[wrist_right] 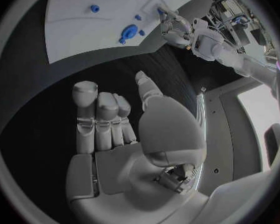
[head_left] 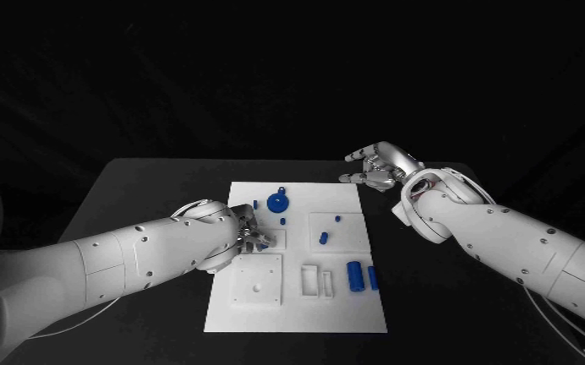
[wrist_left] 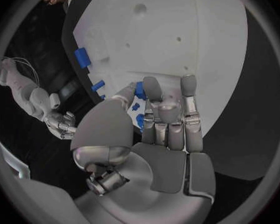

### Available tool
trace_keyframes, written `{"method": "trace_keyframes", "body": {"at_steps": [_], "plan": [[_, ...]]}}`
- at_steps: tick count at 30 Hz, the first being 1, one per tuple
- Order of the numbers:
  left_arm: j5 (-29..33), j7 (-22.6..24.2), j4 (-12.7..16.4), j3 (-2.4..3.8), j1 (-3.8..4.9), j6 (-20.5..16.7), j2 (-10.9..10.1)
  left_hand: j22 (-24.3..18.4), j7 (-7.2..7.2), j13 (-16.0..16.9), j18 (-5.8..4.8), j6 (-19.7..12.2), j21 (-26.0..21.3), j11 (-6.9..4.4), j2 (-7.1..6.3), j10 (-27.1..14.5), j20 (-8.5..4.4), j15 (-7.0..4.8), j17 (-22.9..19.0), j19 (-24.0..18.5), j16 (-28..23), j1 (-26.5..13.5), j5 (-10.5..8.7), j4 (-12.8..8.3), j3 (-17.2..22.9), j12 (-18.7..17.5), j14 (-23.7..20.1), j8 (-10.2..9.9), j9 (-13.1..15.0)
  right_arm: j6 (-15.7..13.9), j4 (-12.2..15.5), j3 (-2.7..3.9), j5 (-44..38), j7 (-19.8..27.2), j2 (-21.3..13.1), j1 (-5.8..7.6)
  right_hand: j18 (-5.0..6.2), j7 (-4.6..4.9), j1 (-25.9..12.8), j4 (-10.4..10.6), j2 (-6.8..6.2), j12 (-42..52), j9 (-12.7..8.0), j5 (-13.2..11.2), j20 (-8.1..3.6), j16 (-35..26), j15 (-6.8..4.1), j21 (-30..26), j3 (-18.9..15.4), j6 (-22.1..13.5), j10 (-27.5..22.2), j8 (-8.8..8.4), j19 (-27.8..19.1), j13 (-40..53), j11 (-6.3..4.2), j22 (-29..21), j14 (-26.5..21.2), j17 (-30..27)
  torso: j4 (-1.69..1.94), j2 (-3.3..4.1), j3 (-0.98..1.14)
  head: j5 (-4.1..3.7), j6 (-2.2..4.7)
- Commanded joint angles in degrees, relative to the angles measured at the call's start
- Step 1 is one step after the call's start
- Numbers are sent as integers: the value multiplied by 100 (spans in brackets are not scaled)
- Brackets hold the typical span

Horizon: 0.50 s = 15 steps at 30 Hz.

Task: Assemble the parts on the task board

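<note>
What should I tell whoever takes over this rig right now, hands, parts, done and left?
Left hand: at the white board's left edge, fingers on the board beside small blue parts; whether it holds one cannot be told.
Right hand: open, holds nothing, above the black table off the board's far right corner.
Parts: blue disc at the far end, two blue cylinders lying near the right edge.
Done: unclear. Left: the loose parts still need placing.

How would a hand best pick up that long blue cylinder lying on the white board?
Probably across its middle, from above. The cylinder lies flat on the board, lengthwise toward the robot, so fingers would close on its two long sides. A smaller blue piece lies close beside it, leaving little room there.
</note>
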Motion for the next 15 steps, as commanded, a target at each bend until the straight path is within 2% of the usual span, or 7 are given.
{"method": "trace_keyframes", "body": {"at_steps": [1, 3, 12, 15], "plan": [[47, 46, 6, 1, 0, 149, 17, 104, -213, -7, -72, 183, -27, -20, -80, 249, 0, -20, 1, 30, -13, -4, -47, 68, 8, 11, -7, 13, 8, 61, -3, 3, 7, 51, 8, -3, 106, 6, -36, -4, 39, 2, 6, 38, 25, -27, 4, 7, 31, 26, 12, -13, 298, 2, -38, -5, 33, 5, 0, -2, -3, -5, -9], [48, 47, 2, 1, 0, 145, 19, 104, -213, -7, -72, 183, -27, -20, -80, 249, 0, -20, 1, 30, -13, -4, -47, 68, 8, 11, -7, 13, 8, 60, -5, 3, 8, 52, 11, -3, 106, 6, -36, -4, 39, 2, 6, 38, 25, -27, 4, 7, 31, 26, 12, -13, 298, 2, -38, -5, 33, 5, 2, 0, -2, -9, -10], [49, 62, -54, 2, 0, 58, 18, 103, -210, -28, -78, 201, -36, -20, -226, 249, -6, -23, -29, 32, -26, 20, -176, 338, 59, 7, -15, 13, 10, 55, -24, 3, 13, 62, 32, -8, 106, 6, -36, -4, 39, 2, 6, 38, 25, -27, 4, 7, 31, 26, 12, -13, 298, 2, -38, -5, 33, 5, -2, -1, -2, -10, -22], [49, 67, -70, 3, -1, 26, 10, 103, -211, -33, -81, 194, -37, -20, -186, 250, -8, -23, -32, 33, -27, 50, -180, 297, 35, 12, -13, 14, 17, 55, -28, 3, 14, 64, 34, -9, 106, 6, -36, -4, 39, 2, 6, 38, 25, -27, 4, 7, 31, 26, 12, -13, 298, 2, -38, -5, 33, 5, -3, 1, -5, -13, -17]]}}
